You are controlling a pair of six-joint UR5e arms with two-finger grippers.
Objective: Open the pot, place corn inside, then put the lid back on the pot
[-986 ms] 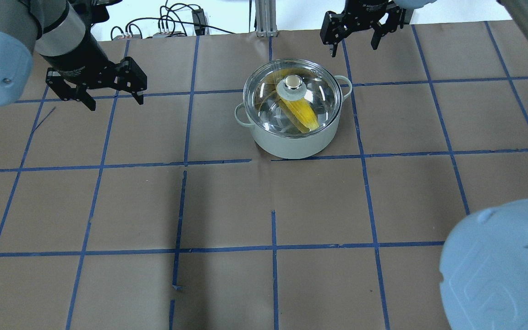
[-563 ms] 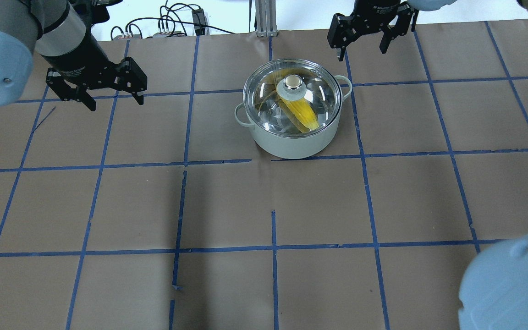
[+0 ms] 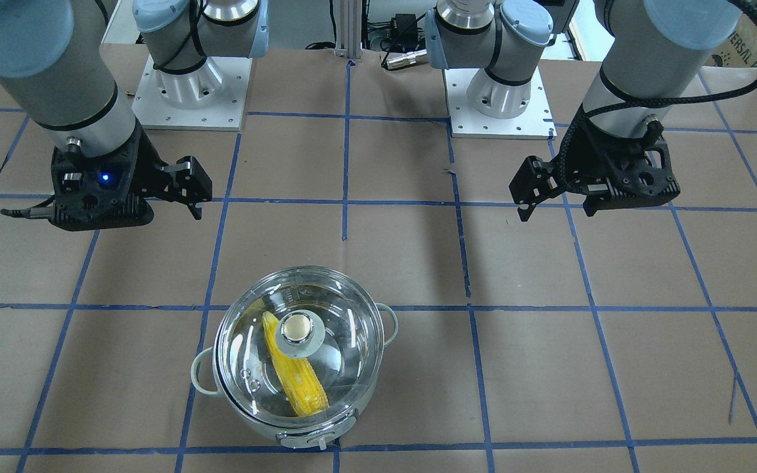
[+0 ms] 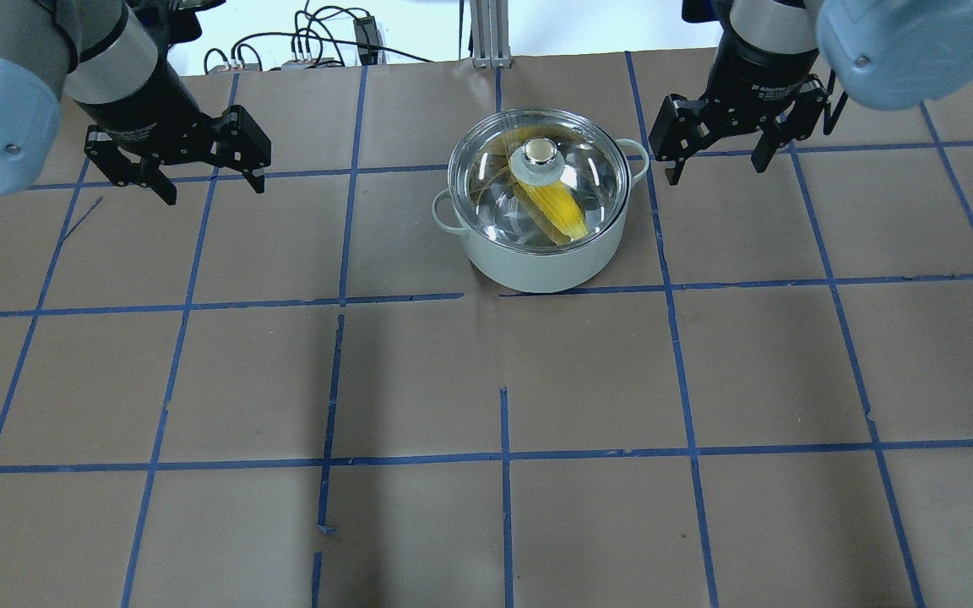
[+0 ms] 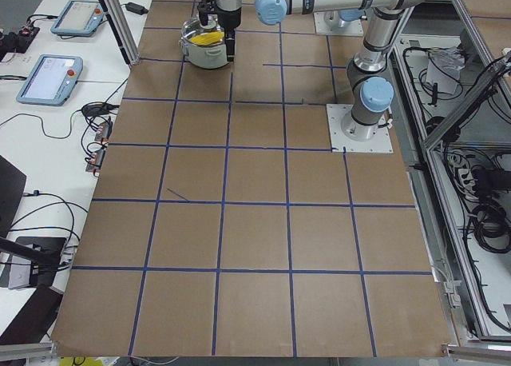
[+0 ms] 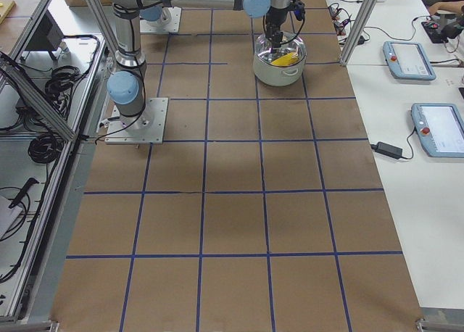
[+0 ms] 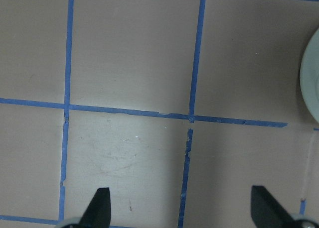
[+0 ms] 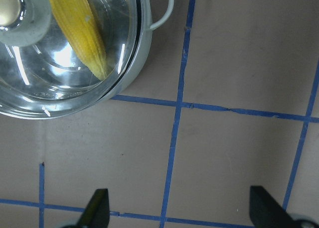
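The pale mint pot (image 4: 537,257) stands on the brown paper at the far middle of the table. The clear glass lid (image 4: 588,181) sits shut on it, its cream knob (image 4: 540,154) upright. The yellow corn (image 4: 556,209) lies inside under the glass. My right gripper (image 4: 716,173) is open and empty, hovering just right of the pot's right handle (image 4: 638,160). Its wrist view shows the lid (image 8: 60,83) and corn (image 8: 79,29) at top left, open fingers (image 8: 97,208) at the bottom. My left gripper (image 4: 214,192) is open and empty, well left of the pot, whose edge (image 7: 311,78) shows.
Cables (image 4: 317,42) and an aluminium post (image 4: 486,34) lie past the table's far edge. Both arm bases (image 3: 188,92) (image 3: 500,98) are bolted to the table on the robot's side. Blue tape lines (image 4: 503,456) grid the brown paper. Teach pendants (image 6: 409,56) sit on a side table.
My right gripper has moved from the table's far edge toward the robot and rightward, now level with the pot's right handle. Its elbow left the lower right corner. The left arm stayed still.
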